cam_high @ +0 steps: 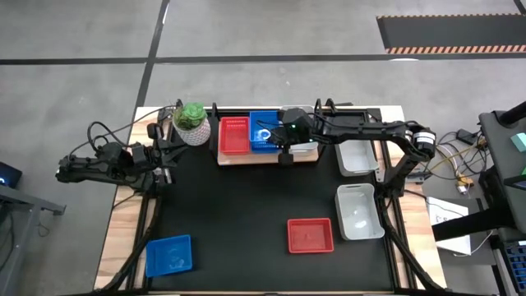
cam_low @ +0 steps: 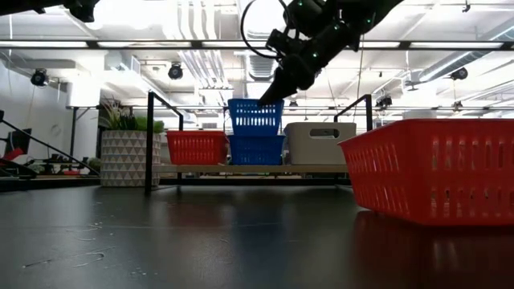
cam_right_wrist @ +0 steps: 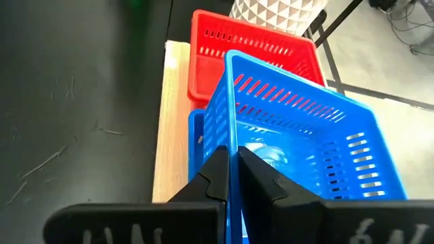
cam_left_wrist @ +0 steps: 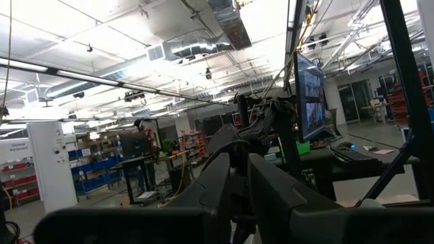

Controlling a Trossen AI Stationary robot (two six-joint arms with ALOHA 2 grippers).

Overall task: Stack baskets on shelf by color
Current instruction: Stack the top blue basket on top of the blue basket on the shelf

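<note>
My right gripper [cam_high: 283,154] is over the light-wood shelf [cam_high: 226,159] at the table's far edge, shut on a blue basket [cam_low: 255,116]. That basket is right above a second blue basket [cam_low: 257,150] standing on the shelf; I cannot tell whether they touch. On the shelf a red basket [cam_high: 234,136] stands left of the blue ones and a whitish-grey basket [cam_low: 320,143] right of them. My left gripper [cam_left_wrist: 247,179] is shut and empty, near the table's left edge [cam_high: 160,164]. My right gripper pinches the rim of the upper blue basket's side wall [cam_right_wrist: 230,139], one finger inside the basket and one outside. The fingers [cam_right_wrist: 211,177] come from above, slanting down. The basket is held with its bottom at the level of the lower blue basket's rim [cam_right_wrist: 194,122].
On the black tabletop lie a red basket [cam_high: 311,235] at the near middle, a blue basket [cam_high: 168,255] at the near left and two whitish-grey baskets [cam_high: 357,156] [cam_high: 359,211] at the right. A white plant pot [cam_high: 191,123] stands left of the shelf.
</note>
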